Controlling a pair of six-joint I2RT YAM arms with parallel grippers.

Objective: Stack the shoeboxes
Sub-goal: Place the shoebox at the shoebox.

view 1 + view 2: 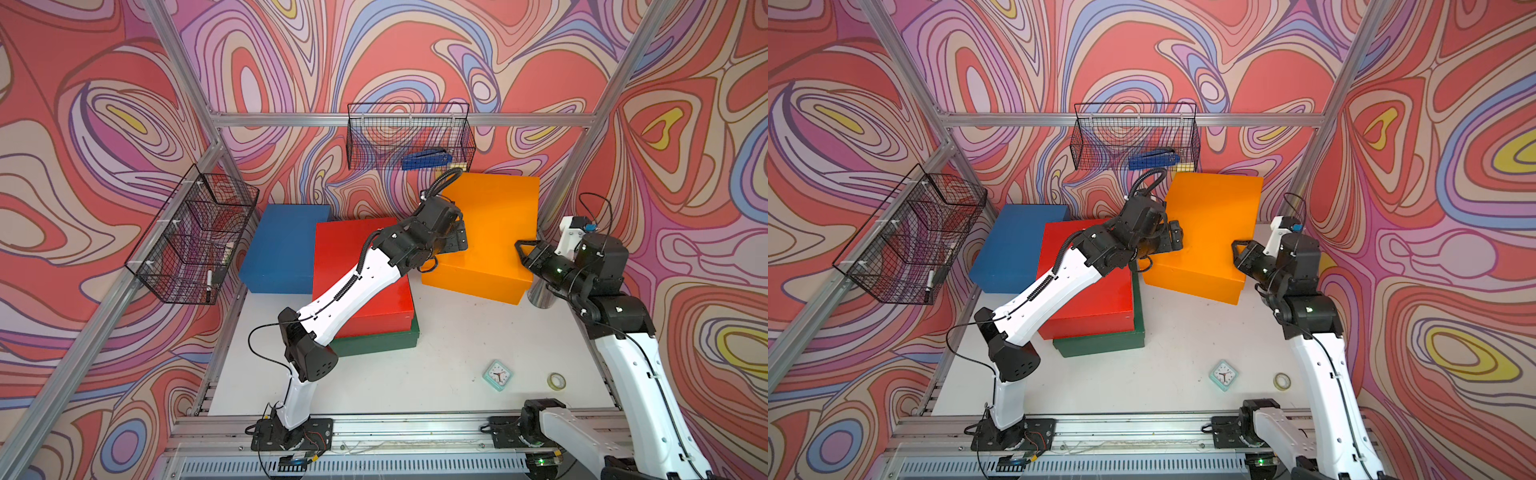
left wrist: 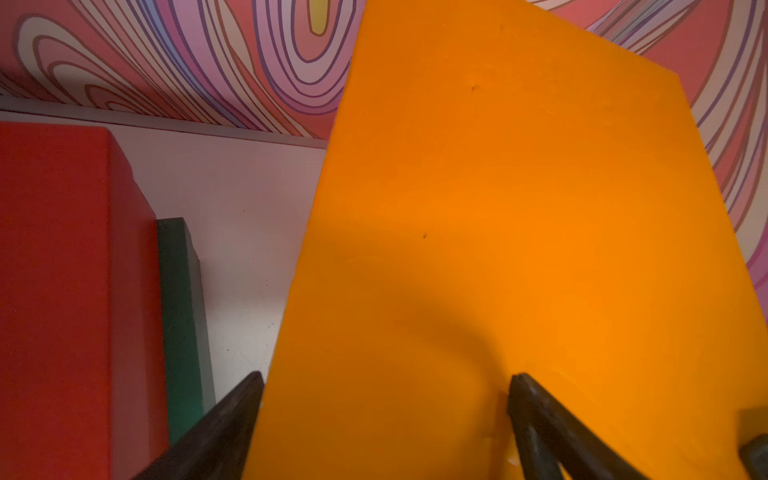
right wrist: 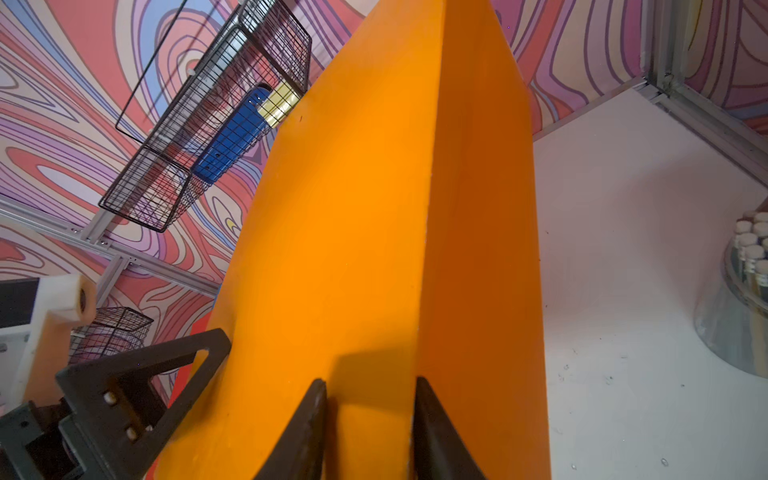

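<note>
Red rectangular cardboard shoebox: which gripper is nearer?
Left. The left gripper is at the orange cardboard shoebox's end beside the red shoebox; the right gripper is at its far end.

Walls (image 1: 415,50) on three sides of the bench (image 1: 449,374): swirl print in red, pink, lilac, blue, cream and yellow. Bench top white, matt, evenly lit. Aluminium frame (image 1: 291,119) runs along the bench edges and up from its corners. Back wire basket (image 1: 409,137) hangs above the bench's far edge, side wire basket (image 1: 191,237) above its left edge.

Overhead pair; wrist close-ups, orange shoebox (image 2: 498,208)
</note>
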